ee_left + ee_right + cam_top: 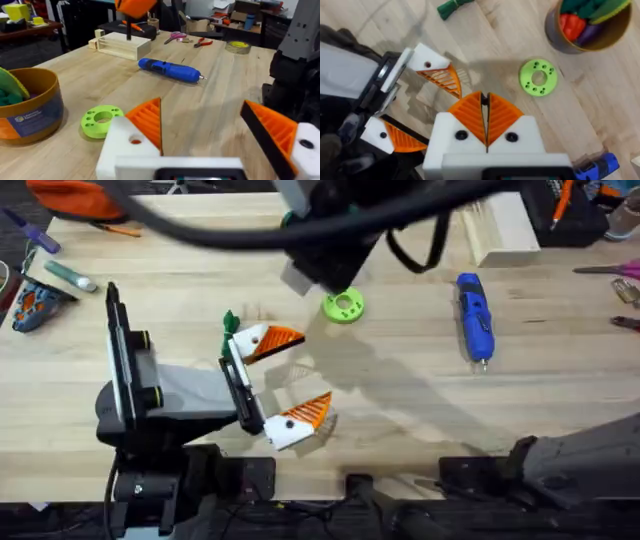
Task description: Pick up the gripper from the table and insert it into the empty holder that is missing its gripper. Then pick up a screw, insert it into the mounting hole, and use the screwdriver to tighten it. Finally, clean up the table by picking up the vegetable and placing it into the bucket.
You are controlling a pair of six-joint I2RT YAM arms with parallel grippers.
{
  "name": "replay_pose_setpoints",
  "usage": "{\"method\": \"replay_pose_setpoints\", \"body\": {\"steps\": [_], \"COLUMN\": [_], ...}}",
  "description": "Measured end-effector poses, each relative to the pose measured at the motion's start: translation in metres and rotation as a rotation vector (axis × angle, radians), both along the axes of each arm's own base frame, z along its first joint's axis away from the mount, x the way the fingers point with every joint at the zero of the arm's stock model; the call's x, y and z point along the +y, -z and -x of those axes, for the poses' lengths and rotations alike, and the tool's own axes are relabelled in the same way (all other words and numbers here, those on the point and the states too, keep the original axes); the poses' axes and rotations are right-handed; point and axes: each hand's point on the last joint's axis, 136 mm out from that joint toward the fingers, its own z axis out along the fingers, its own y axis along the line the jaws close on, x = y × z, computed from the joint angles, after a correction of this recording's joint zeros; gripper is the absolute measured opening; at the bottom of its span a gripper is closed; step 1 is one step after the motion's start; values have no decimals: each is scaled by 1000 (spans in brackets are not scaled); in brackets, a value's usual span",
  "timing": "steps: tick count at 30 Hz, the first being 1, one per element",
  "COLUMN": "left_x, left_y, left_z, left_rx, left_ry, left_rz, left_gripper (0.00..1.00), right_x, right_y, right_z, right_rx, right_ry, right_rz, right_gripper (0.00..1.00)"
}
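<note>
- Just upper left of the left gripper (283, 380), spread wide, the vegetable (230, 321) is seen, long axis pointing up-frame.
- Right gripper (485, 116), pads pressed together, is hung higher up; bucket (570, 40) sits beyond.

So the left gripper (287, 378) sits low over the table (400, 420) with its fingers spread wide. The vegetable (230, 321) lies just behind its farther finger, and the disc with holes (343, 306) is out beyond that same fingertip. Past the disc, well apart from both fingers, lies the screwdriver (474, 317). The right gripper (485, 116) hangs above all this, fingertips pressed together, with the bucket (583, 27) beyond the disc from them and stuff piled in it.
</note>
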Motion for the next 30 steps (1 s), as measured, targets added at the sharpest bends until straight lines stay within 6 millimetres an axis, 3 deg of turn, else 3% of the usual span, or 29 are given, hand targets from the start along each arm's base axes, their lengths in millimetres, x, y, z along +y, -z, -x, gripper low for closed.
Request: {"method": "replay_pose_setpoints", "body": {"steps": [19,25,30], "left_x": [0,0,0], "left_y": [0,0,0], "left_z": [0,0,0], "left_rx": [0,0,0], "left_ry": [0,0,0], "left_rz": [0,0,0], "left_gripper": [985,985,986], "right_x": [46,67,68], "right_y": [16,30,31], "right_z": [29,34,35], "right_rx": [-28,-37,-36], "right_ry": [-217,-276,-279], "right_rz": [50,57,60], "right_gripper": [6,6,6]}}
